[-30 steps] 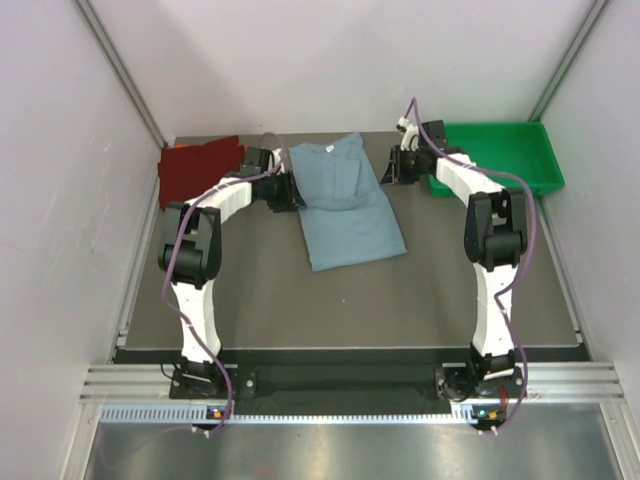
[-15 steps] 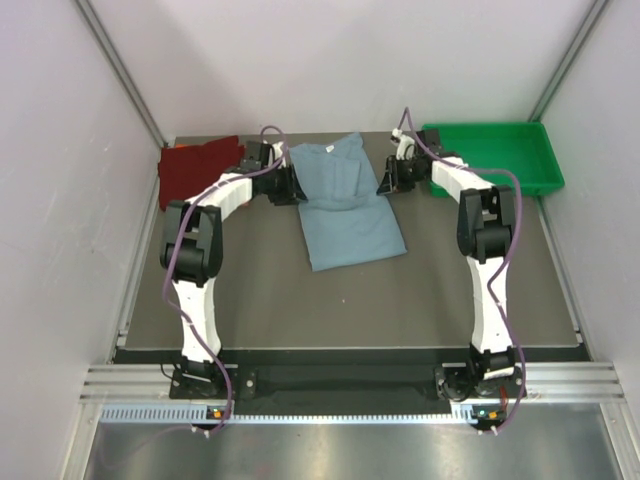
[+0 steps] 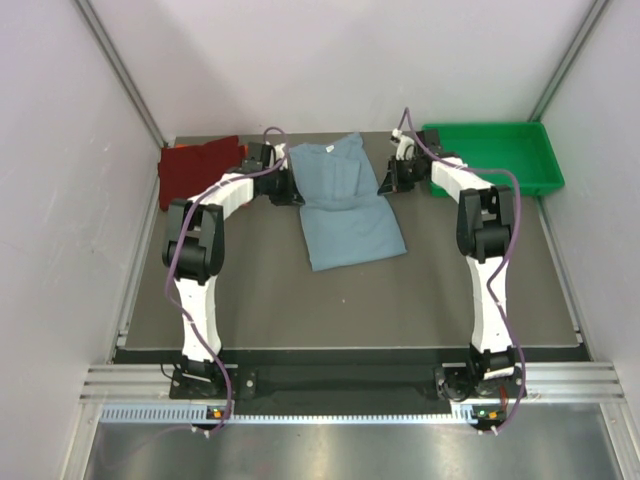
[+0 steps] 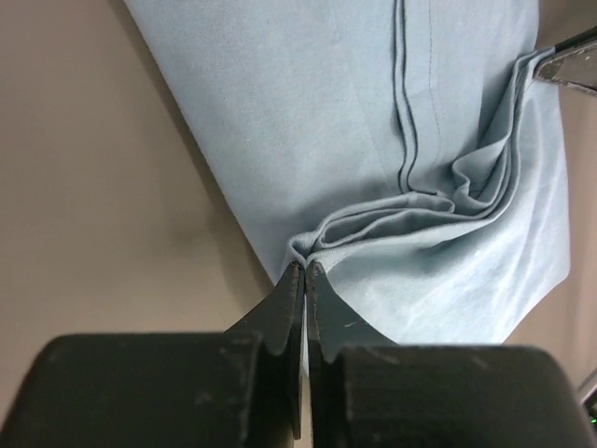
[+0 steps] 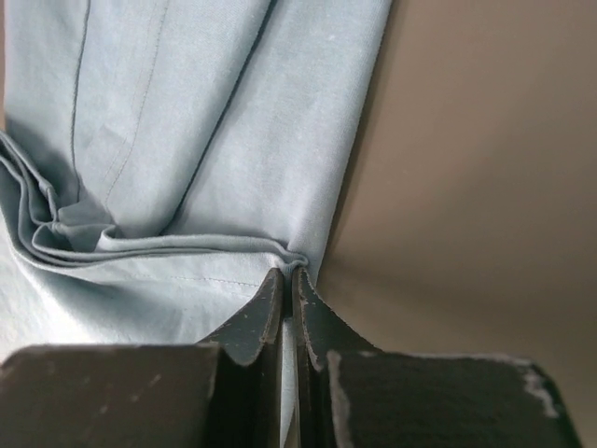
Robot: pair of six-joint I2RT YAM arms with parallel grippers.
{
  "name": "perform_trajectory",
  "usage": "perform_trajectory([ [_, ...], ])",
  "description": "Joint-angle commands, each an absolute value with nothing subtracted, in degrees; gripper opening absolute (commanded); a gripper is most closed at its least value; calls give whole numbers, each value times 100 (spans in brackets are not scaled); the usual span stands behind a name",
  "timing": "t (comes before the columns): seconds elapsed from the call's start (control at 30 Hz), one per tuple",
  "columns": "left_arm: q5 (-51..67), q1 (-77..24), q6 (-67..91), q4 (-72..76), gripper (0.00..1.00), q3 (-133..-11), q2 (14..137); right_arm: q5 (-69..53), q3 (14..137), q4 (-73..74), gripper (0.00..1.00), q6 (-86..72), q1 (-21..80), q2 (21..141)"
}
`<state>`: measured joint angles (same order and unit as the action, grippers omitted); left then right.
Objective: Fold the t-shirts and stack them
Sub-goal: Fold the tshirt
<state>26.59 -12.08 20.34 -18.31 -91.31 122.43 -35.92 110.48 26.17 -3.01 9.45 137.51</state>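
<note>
Nearest the bottom of the overhead frame there is the metal rail with the arm bases, then dark table point(image 3: 300, 300). Then comes the hem of the grey-blue t-shirt point(image 3: 348, 225), which lies flat in the centre of the picture, with its collar pointing toward the top edge. Its upper part looks narrower than the hem end, with seams and layered folds running lengthwise, so I'd say the sides have already been turned in.

A little further up, the left gripper point(image 3: 293, 190) sits at the shirt's left edge and the right gripper point(image 3: 386, 184) at its right edge, level with each other. Both wrist views show the same thing: the jaws are pressed together with hardly a gap, and a small bunch of stacked cloth edges is nipped at the tips. Each gripper holds several layers at once, not just the top one.

That matched grip makes sense to me — taking both edges at the same height lets the cloth rise evenly, so a crosswise fold would come out square rather than skewed. The cloth is limp, so a thin pinch could shed a layer.

Beyond the grippers, in the upper left, the dark red t-shirt point(image 3: 195, 172) rests as a folded rectangle at the table's far corner — probably where this one is meant to be stacked. In the upper right sits the green tray point(image 3: 500, 162), well apart from the shirts.
</note>
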Motion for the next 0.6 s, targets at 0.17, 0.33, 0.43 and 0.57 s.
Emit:
perform_trajectory([
  [0.17, 2444, -1186, 2373, -1460, 0, -9089, 11910, -3314, 10794, 1820, 0, -641, 817, 13290],
  [0.33, 2206, -1125, 2610, -1214, 0, -8720, 11593, -3278, 10354, 1285, 0, -791, 817, 12930],
  [0.43, 2171, -1081, 2680, -1152, 0, -8596, 11514, -3217, 10178, 1152, 0, -861, 809, 12841],
  [0.57, 2065, -1028, 2777, -1116, 0, -8499, 11461, -3138, 10055, 950, 0, -940, 800, 12736],
])
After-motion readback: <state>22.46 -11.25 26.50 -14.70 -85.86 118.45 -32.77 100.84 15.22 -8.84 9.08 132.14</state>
